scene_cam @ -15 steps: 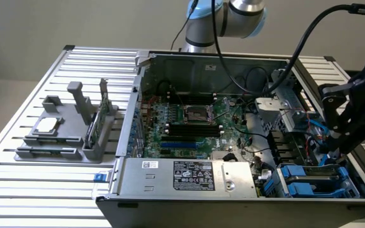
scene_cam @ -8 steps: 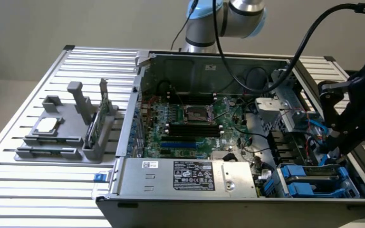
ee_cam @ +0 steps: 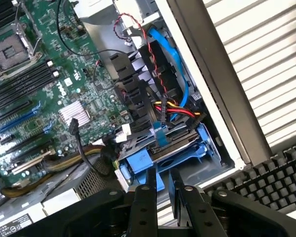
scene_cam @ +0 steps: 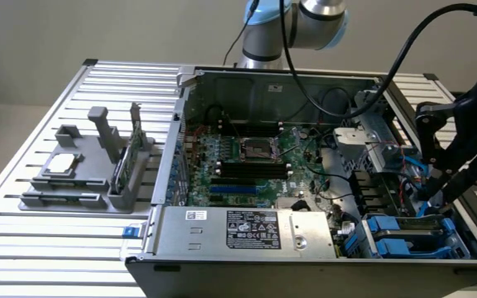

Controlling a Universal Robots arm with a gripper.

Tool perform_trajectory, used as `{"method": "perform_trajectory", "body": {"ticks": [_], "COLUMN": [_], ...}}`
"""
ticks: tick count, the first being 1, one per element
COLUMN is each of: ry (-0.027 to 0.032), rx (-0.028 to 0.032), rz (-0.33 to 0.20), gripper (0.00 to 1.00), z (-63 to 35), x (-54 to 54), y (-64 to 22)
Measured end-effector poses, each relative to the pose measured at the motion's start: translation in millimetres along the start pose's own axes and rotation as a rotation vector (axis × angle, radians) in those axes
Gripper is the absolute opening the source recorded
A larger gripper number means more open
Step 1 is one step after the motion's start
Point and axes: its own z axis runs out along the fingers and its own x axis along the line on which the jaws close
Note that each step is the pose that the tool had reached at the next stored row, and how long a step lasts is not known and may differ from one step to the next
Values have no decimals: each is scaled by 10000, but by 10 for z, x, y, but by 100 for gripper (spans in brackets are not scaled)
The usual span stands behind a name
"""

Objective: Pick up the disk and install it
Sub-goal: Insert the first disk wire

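The fingers (ee_cam: 144, 197) stand slightly parted, gripping nothing, poised over the disk (ee_cam: 140, 160). It lies flat in its blue carrier in the corner bay of the computer case (scene_cam: 305, 264), its long side seemingly crosswise to them. The exterior view shows the height between them, while the wrist view shows cables (ee_cam: 175, 106) crowding the disk's far edge.

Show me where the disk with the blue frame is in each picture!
Exterior view: the disk sits inside the computer case, at the exterior view's lower right.
Wrist view: the disk lies just beyond the gripper.
Shared landmark: the square processor socket.
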Motion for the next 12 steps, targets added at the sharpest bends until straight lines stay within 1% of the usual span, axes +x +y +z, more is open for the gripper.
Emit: {"method": "perform_trajectory", "body": {"ticks": [12], "ry": [49], "rx": [19], "rz": [2035], "gripper": [25], "z": [2], "x": [0], "y": [0]}}
